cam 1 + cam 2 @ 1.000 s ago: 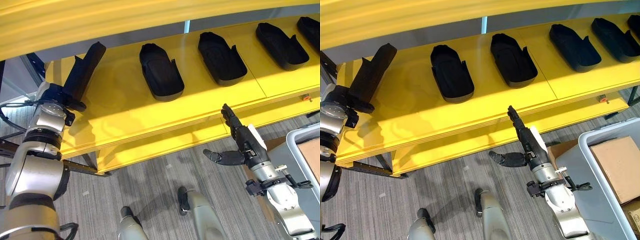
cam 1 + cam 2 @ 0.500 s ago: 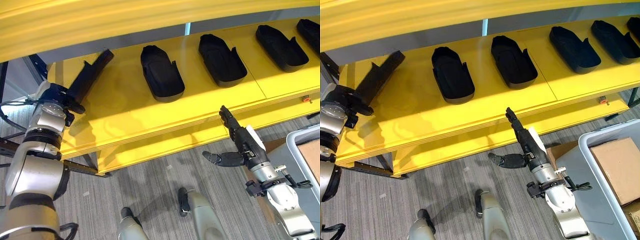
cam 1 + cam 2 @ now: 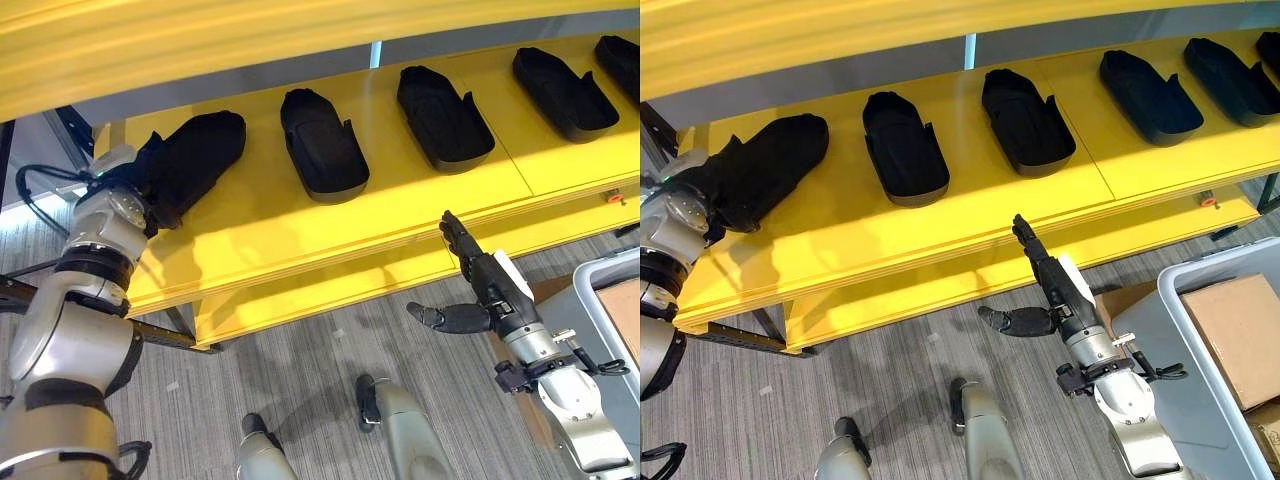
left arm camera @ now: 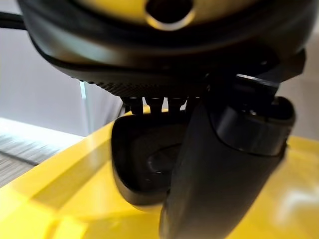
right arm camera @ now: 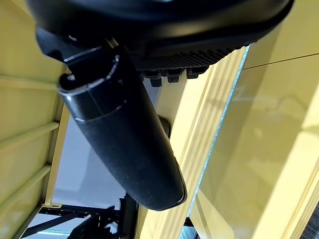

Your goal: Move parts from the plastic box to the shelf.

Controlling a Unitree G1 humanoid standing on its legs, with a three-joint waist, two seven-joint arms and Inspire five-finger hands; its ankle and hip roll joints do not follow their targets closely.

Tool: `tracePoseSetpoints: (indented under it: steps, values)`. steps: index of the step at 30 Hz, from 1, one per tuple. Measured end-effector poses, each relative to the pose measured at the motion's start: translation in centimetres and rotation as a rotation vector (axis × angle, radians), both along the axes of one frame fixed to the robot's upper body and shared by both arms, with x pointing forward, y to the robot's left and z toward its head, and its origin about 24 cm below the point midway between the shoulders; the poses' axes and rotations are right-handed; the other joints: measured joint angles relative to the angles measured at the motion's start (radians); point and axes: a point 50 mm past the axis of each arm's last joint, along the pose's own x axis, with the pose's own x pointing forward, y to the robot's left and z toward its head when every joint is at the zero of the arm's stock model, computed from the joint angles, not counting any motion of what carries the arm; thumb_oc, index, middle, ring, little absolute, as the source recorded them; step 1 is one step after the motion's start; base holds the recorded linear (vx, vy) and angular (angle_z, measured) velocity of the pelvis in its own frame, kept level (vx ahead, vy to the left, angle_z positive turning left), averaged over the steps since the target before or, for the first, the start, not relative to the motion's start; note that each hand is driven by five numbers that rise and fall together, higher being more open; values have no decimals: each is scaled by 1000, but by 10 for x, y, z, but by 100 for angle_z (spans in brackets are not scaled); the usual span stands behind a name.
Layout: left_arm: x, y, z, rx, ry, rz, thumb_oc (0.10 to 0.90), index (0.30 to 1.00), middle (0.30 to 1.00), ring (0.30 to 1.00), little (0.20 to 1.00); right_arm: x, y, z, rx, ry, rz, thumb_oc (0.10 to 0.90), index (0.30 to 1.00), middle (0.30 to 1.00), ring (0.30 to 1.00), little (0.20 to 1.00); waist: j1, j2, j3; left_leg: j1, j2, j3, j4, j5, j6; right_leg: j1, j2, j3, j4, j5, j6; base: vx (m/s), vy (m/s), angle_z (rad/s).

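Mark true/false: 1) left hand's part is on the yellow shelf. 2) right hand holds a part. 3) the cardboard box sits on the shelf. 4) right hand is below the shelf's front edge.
1) True: the left hand has its black part lying on the yellow shelf.
2) False: the right hand is open and holds nothing.
3) False: the cardboard box sits in the grey plastic box, off the shelf.
4) True.
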Motion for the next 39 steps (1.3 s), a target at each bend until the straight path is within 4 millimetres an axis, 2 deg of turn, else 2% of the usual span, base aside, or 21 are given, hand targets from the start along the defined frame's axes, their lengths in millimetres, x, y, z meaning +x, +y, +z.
tracePoseSetpoints:
  steps: [6,11,16,21,26,27,28,36,39]
  values:
    - [4,-15,9,24,-10,-100,900,1000,1000,1000,1000,0,1,0,20,6,13,900,1000,1000,1000,1000,-2,0,0,0,1,0,3,0,0,0,1,1,4,0,-4,0,0,0]
    - [4,-15,8,14,-12,-106,900,1000,1000,1000,1000,0,1,0,22,6,13,900,1000,1000,1000,1000,-2,0,0,0,4,1,6,-1,0,-1,3,1,4,2,-9,0,0,0]
    - [2,-8,1,-164,-54,-79,900,1000,1000,1000,1000,0,1,-1,30,6,11,900,1000,1000,1000,1000,-2,0,0,1,5,1,7,-3,4,-1,4,1,5,2,-10,0,0,0]
    - [-2,2,-10,-446,-168,4,900,1000,1000,1000,1000,0,1,-1,32,4,5,900,1000,1000,1000,1000,-3,0,0,3,8,4,8,-4,5,0,7,4,6,4,-12,0,0,0]
    - [2,-8,-25,-715,-250,32,900,1000,1000,1000,1000,0,2,0,46,-6,-12,900,1000,1000,1000,1000,0,0,0,2,10,4,13,-5,7,0,8,4,7,6,-16,0,0,0]
    - [2,-9,-25,-726,-249,32,900,1000,1000,1000,1000,0,2,0,47,-7,-15,900,1000,1000,1000,1000,-1,0,0,2,11,4,15,-5,8,0,9,4,7,7,-16,5,2,-3]
    - [3,-12,-27,-821,-304,56,900,1000,1000,1000,1000,0,1,0,48,-8,-22,900,1000,1000,1000,1000,-1,0,0,3,13,5,16,-6,8,1,10,4,8,7,-18,0,0,0]
    - [6,-24,-28,-941,-381,48,900,1000,1000,1000,1000,0,0,0,49,-17,-46,900,1000,1000,1000,1000,1,1,0,2,15,2,24,-5,8,1,12,4,11,9,-21,0,0,0]
    - [4,-23,-35,-965,-381,50,900,1000,1000,1000,1000,0,-1,0,50,-18,-50,900,1000,1000,1000,1000,-1,1,0,3,15,3,28,-5,8,1,12,6,12,6,-15,0,0,0]
